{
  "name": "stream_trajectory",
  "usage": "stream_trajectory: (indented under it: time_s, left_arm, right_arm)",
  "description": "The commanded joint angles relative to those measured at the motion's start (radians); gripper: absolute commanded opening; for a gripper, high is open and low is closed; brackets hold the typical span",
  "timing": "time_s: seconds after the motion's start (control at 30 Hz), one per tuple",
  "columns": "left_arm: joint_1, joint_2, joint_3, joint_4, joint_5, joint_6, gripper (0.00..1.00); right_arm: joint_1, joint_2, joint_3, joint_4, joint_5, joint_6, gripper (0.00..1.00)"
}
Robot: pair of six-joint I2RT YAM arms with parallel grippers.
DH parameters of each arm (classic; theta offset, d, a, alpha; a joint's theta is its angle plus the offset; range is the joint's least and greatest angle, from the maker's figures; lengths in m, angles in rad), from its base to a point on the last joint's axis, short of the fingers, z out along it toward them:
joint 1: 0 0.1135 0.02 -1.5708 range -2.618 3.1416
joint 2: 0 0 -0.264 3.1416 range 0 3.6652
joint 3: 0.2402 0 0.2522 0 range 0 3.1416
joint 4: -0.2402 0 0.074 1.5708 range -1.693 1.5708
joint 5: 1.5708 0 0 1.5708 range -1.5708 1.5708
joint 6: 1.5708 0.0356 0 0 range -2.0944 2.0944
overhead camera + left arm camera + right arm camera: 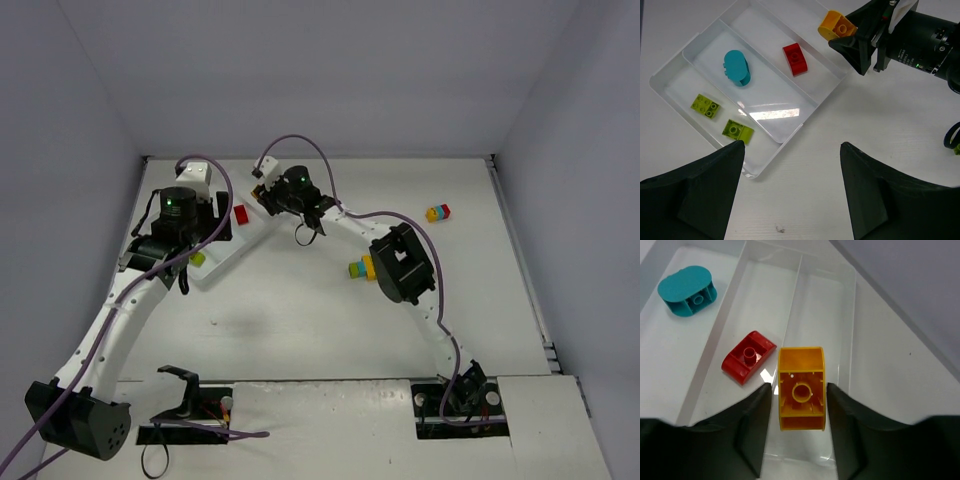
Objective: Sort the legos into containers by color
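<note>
The white tray (700, 39) has four long compartments. Two lime green bricks (706, 106) (738, 131) lie in one end compartment, then a teal brick (737, 67), then a red brick (796, 59). My right gripper (799, 390) is opening and letting go of an orange-yellow brick (801, 388) above the divider between the red brick's compartment and the empty end compartment (826, 325). It also shows in the left wrist view (836, 27). My left gripper (792, 146) is open and empty, over the table at the tray's near corner.
Two multi-coloured brick clusters lie on the table to the right: one (362, 268) beside the right arm's elbow, one (438, 212) further right towards the back. Grey walls enclose the table on three sides.
</note>
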Motion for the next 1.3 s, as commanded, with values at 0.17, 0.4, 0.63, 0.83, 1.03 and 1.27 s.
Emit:
stream_trajectory:
  time_s: [0.17, 0.4, 0.63, 0.83, 1.03, 1.27]
  left_arm:
    - [0.009, 0.0, 0.011, 0.056, 0.013, -0.012, 0.71]
    - [0.009, 0.005, 0.013, 0.056, 0.03, -0.012, 0.71]
    - [0.009, 0.003, 0.022, 0.057, 0.091, -0.011, 0.71]
    - [0.007, 0.005, 0.021, 0.071, 0.174, -0.012, 0.71]
    - [0.007, 0.02, 0.027, 0.066, 0.199, -0.019, 0.71]
    - [0.009, 0.028, 0.028, 0.065, 0.219, -0.028, 0.71]
  right_arm:
    - [0.003, 0.012, 0.093, 0.108, 0.039, 0.004, 0.7]
    - [0.003, -0.11, 0.012, 0.154, 0.134, 0.045, 0.76]
    - [-0.012, -0.45, -0.414, 0.129, 0.499, 0.162, 0.84]
    - [-0.081, -0.793, -0.75, -0.065, 0.772, 0.447, 1.0]
    - [-0.236, -1.076, -0.986, -0.347, 0.83, 0.825, 1.0]
    - [-0.322, -1.212, -1.1, -0.586, 0.875, 1.053, 1.0]
